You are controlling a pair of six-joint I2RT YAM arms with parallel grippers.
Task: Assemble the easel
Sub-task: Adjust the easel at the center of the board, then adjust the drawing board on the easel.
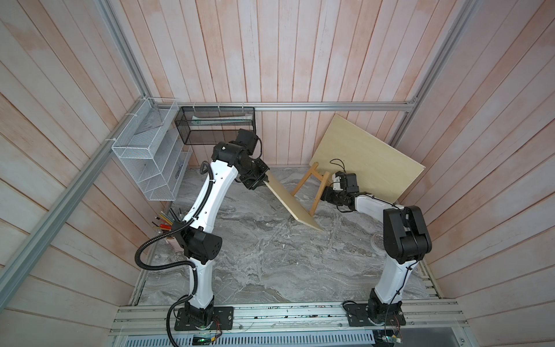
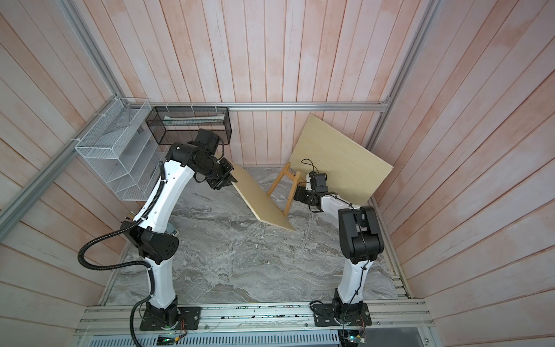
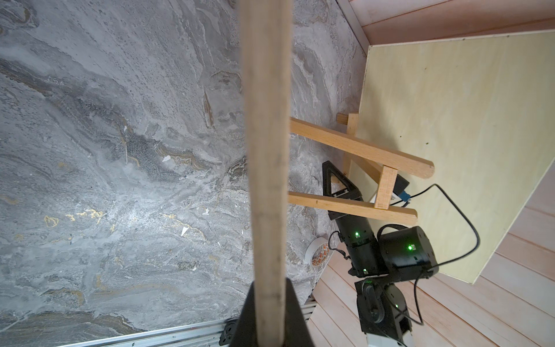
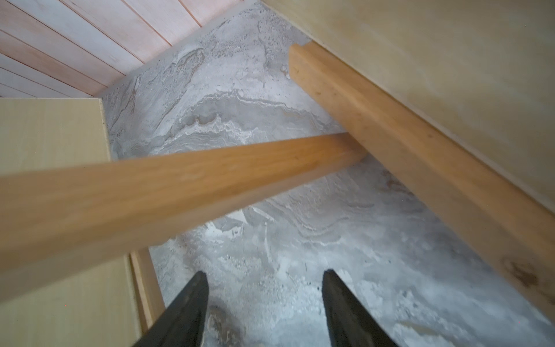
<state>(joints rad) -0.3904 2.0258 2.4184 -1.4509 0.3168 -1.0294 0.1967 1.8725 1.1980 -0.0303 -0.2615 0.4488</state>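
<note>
The easel was seen standing at the far right of the worktop, its legs sloping up toward the large board propped behind it. The right end effector was placed just beside the nearer leg, fingers spread and empty, with one slat crossing just beyond their tips. The left end effector was clamped on a second board, slanted down before the easel's feet. The right arm was judged the nearer for any grasp.
</note>
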